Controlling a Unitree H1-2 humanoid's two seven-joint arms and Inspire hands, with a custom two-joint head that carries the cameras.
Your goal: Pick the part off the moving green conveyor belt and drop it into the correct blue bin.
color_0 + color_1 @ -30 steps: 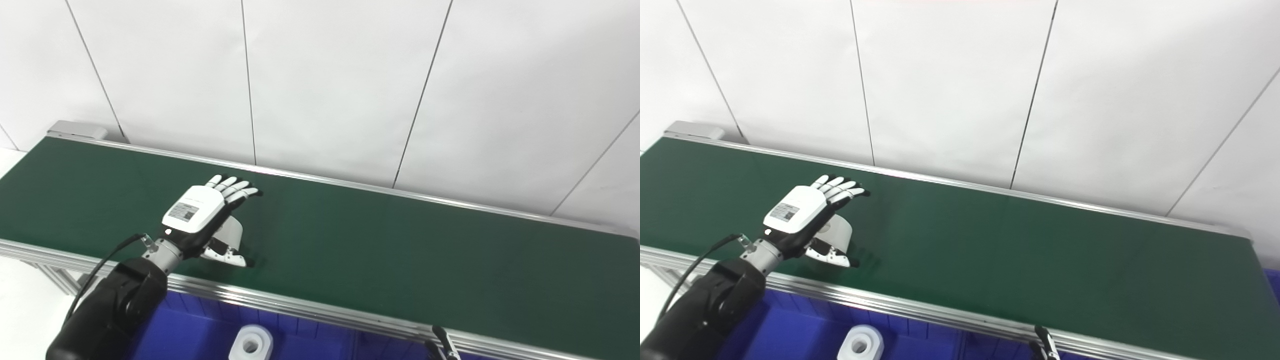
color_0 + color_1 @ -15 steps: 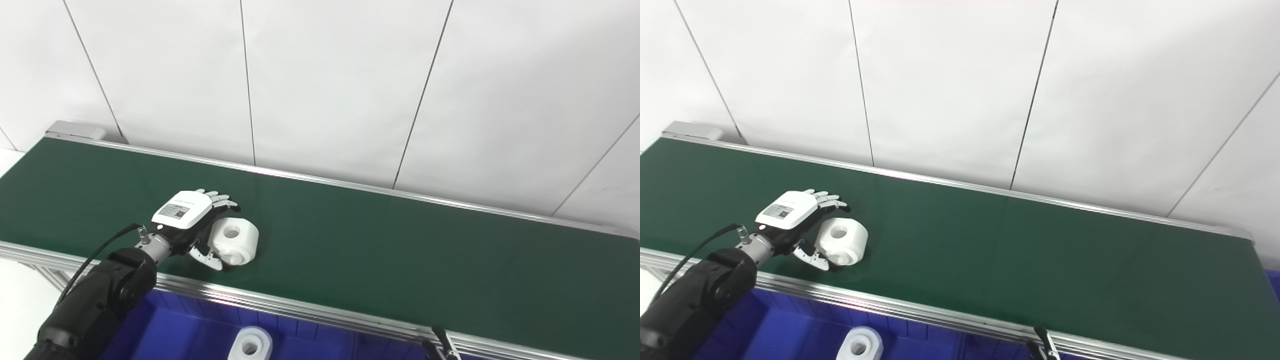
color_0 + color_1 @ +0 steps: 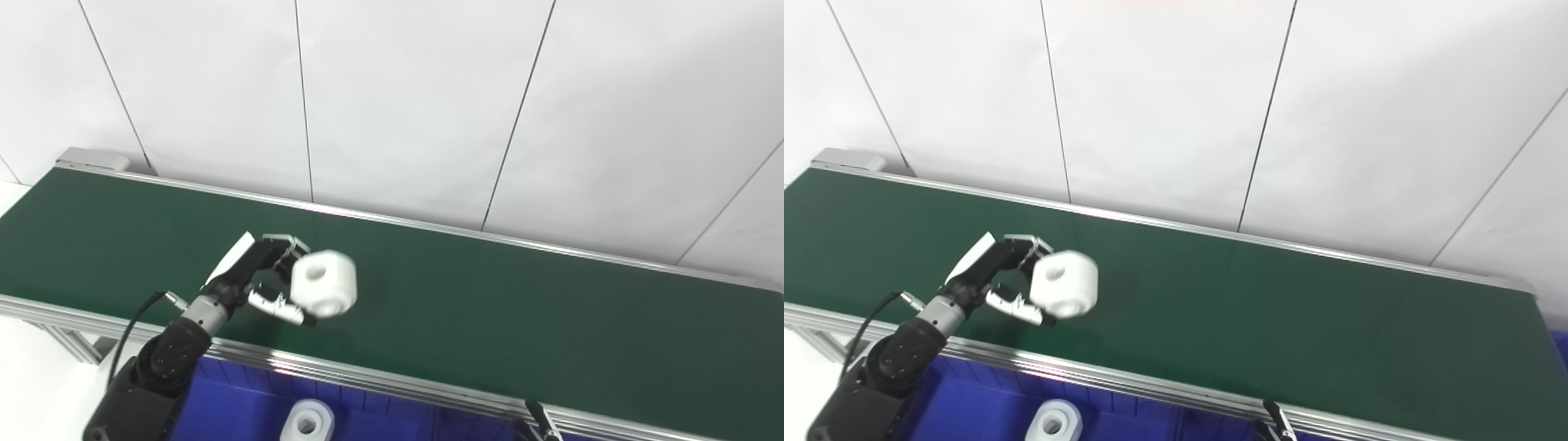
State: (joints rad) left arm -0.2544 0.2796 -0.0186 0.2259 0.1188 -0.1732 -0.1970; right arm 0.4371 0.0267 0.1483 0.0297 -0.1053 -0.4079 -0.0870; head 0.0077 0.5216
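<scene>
The left hand (image 3: 257,278), fingers pinching the white plastic cylindrical part (image 3: 323,291), lifts it above the green conveyor belt (image 3: 490,306); next, carrying to the near blue plastic bin (image 3: 239,416).

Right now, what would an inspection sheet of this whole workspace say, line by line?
Surface: green conveyor belt with metal side rails; nothing lies on it.
Job's things: white cylindrical part with a centre hole, held above the belt; blue bin below the near rail, with a similar white part inside.
Clutter: nothing seen.
Hands: left hand shut on the white cylindrical part, fingers above, thumb below; right hand mostly out of view, only a dark tip at the bottom edge, state unclear.
Cables: black cable looping beside the left wrist.
Surroundings: white panelled wall behind the belt.
</scene>
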